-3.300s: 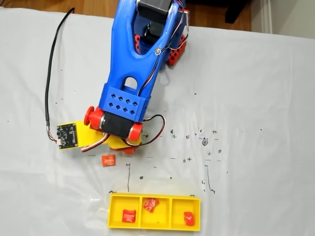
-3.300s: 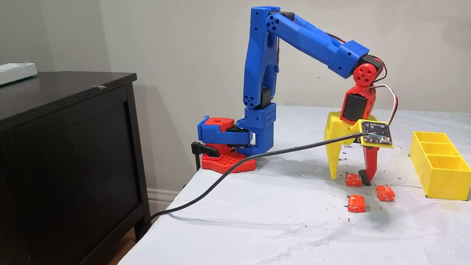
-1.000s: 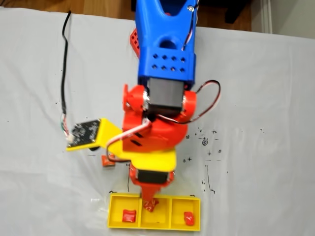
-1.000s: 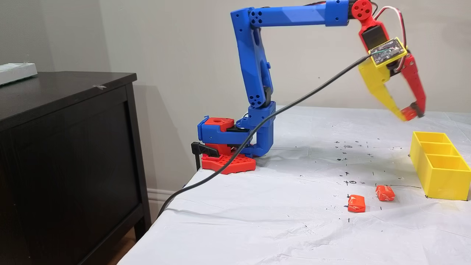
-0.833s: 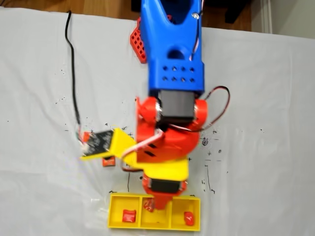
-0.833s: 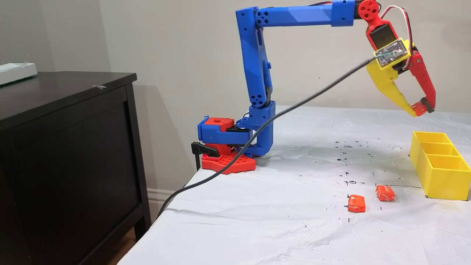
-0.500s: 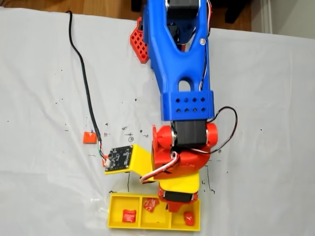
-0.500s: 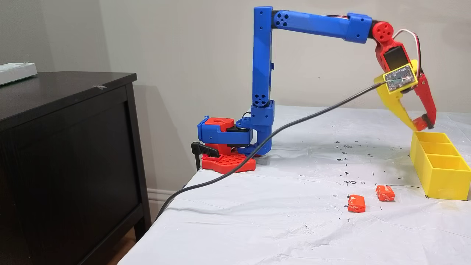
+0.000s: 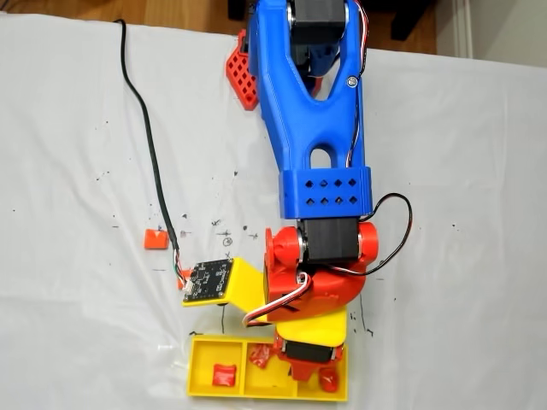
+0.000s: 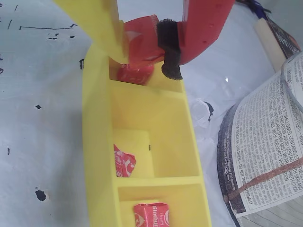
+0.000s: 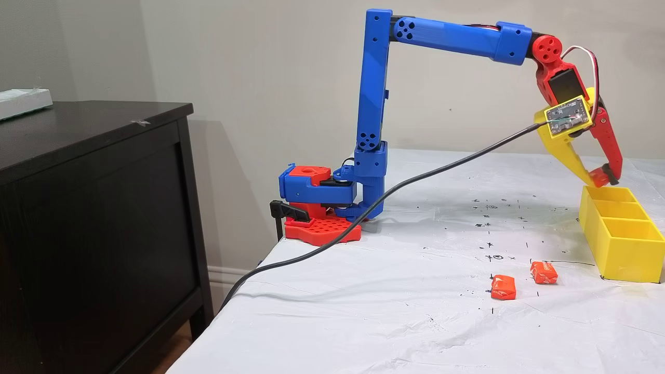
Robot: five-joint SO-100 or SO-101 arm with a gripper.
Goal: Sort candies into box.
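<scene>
My gripper [image 10: 144, 56] is shut on a red candy [image 10: 142, 35], held between the yellow finger [image 10: 102, 26] and the red finger's black pad [image 10: 169, 52]. It hangs just above the end compartment of the yellow box [image 10: 97, 142], the far end in a fixed view [image 11: 623, 249]. Each compartment holds one candy: [image 10: 135, 74], [image 10: 124, 161], [image 10: 151, 215]. In a fixed view two orange candies [image 11: 503, 287] [image 11: 543, 272] lie on the white table short of the box. From above, one of them [image 9: 155, 238] sits left of the arm.
A yellow bracket with a circuit board [image 9: 209, 282] juts from the wrist, trailing a black cable [image 11: 363, 213]. A round can with a printed warning label stands right beside the box. A dark cabinet [image 11: 93, 208] stands off the table's left end.
The gripper closed on a candy at the table, lifted it high, swung across to the box and came down over the end compartment. Two candies stay on the table.
</scene>
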